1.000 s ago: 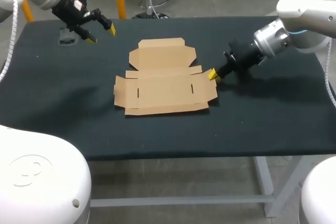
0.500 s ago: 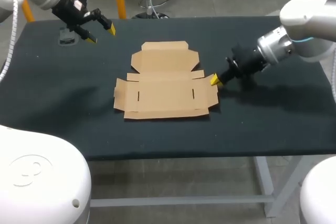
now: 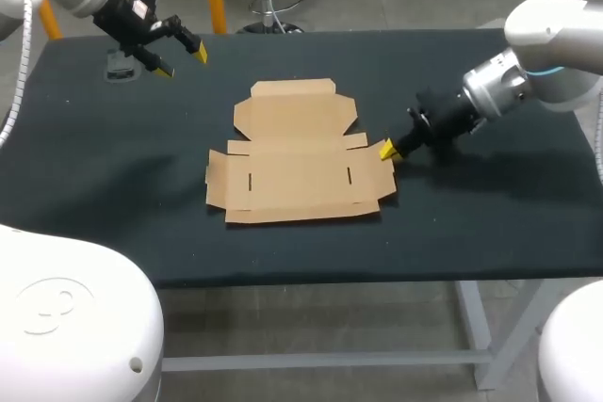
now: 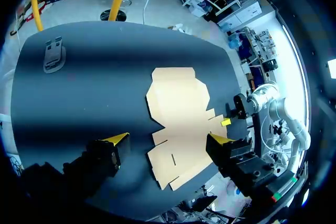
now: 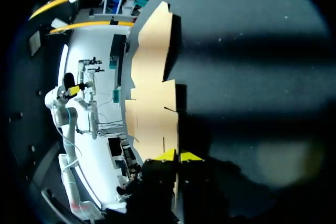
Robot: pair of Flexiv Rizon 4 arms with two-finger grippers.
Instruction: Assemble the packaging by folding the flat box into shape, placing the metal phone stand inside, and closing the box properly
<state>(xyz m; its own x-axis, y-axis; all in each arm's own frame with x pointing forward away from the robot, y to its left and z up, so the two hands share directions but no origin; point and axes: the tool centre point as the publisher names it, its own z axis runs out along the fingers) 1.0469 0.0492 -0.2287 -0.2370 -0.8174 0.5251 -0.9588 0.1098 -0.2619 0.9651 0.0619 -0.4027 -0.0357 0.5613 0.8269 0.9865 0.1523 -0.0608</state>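
The dark desk (image 3: 490, 214) carries the flat box (image 3: 297, 176), lying unfolded at its centre. The right tool (image 3: 387, 150), at the box's 3 o'clock edge, is pinched closed on a flap. The left tool (image 3: 183, 62), at the box's 10 o'clock, gapes wide and empty. The metal phone stand (image 3: 118, 70) lies at that tool's 9 o'clock.

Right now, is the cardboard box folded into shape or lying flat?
Flat. The cardboard box lies spread on the table, all flaps out, no wall raised. The right gripper pinches its side flap.
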